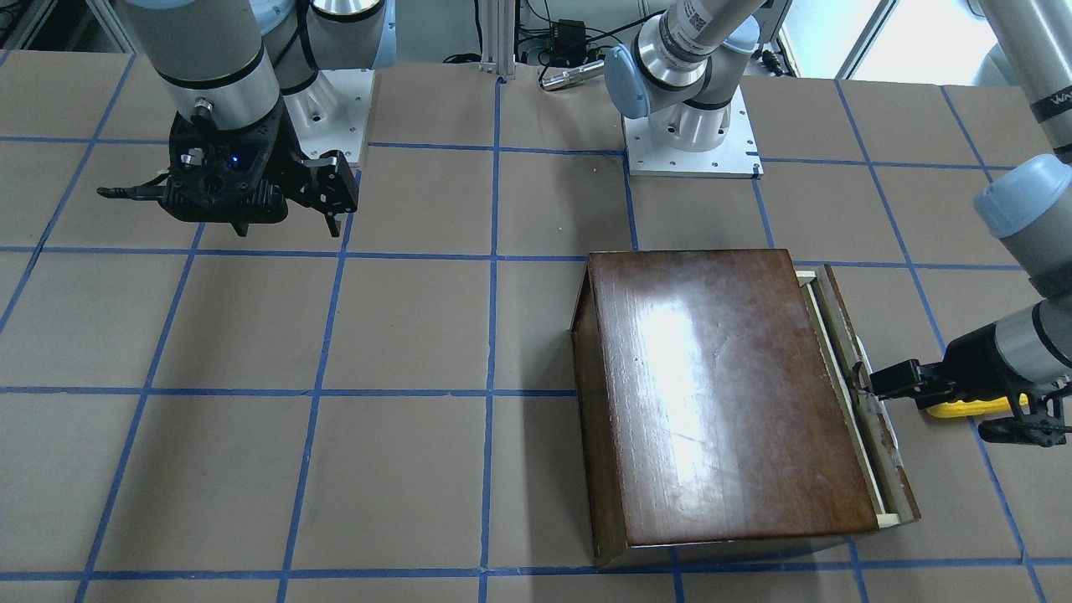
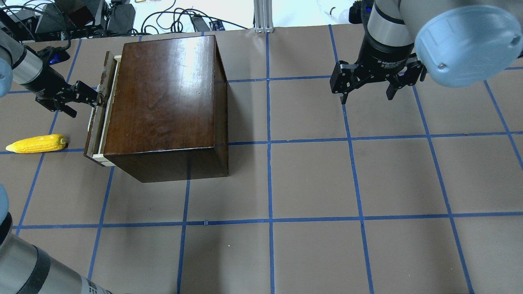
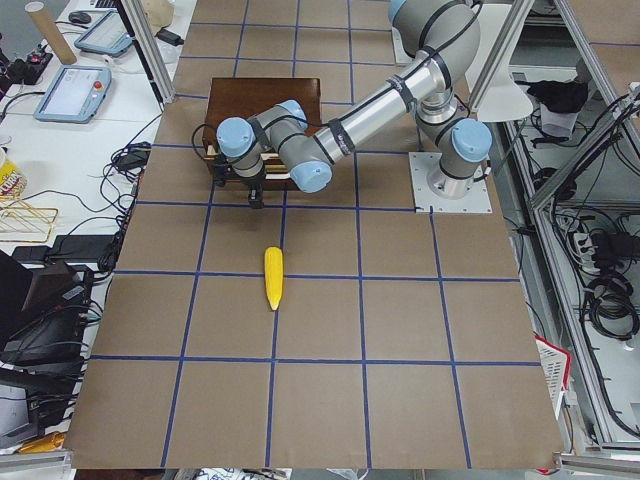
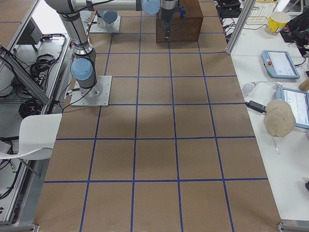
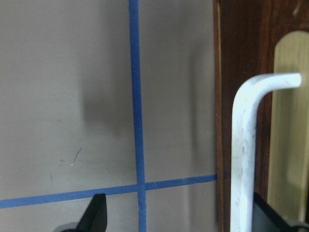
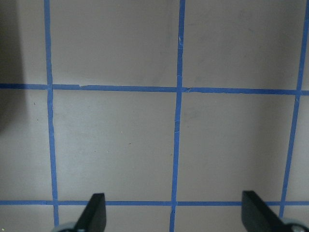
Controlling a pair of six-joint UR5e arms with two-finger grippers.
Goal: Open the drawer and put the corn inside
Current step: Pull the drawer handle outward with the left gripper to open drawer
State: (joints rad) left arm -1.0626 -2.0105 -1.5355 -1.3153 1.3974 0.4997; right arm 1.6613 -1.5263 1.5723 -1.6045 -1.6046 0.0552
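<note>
Pale-wood drawer [image 2: 100, 116] mostly hidden inside dark box [image 2: 163, 98].

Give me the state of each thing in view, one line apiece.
drawer: open a crack, pale tray edge showing.
corn: lying flat on the table beside the drawer front, not held.
left gripper: open, the drawer's handle between its fingers.
right gripper: open, holding nothing, over the table away from the drawer.
</note>
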